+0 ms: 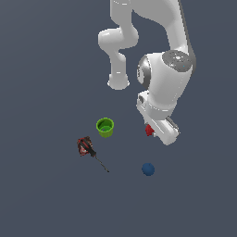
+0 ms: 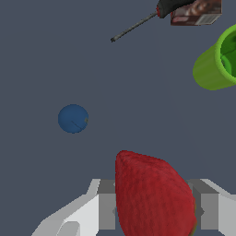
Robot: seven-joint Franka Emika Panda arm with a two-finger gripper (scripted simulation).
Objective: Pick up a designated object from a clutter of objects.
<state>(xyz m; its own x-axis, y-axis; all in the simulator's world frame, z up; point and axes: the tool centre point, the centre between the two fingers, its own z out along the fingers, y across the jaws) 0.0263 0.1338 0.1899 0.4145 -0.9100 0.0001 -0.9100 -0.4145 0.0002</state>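
The small red strawberry-like lump [image 2: 152, 193] sits between my gripper's two grey fingers [image 2: 107, 209], which press on it from both sides. In the exterior view the lump [image 1: 148, 129] shows as a red spot at the tip of my gripper [image 1: 151, 132], under the white wrist. The gripper [image 2: 156, 212] is shut on it. The rest of the clutter lies apart on the dark floor: a green cup [image 1: 105, 127], a blue ball [image 1: 148, 169] and a dark red-black tool with a thin shaft [image 1: 88, 149].
In the wrist view the blue ball [image 2: 73, 118], the green cup [image 2: 219, 62] and the tool [image 2: 184, 11] lie well away from the fingers. The arm's white base [image 1: 118, 82] stands behind the cup.
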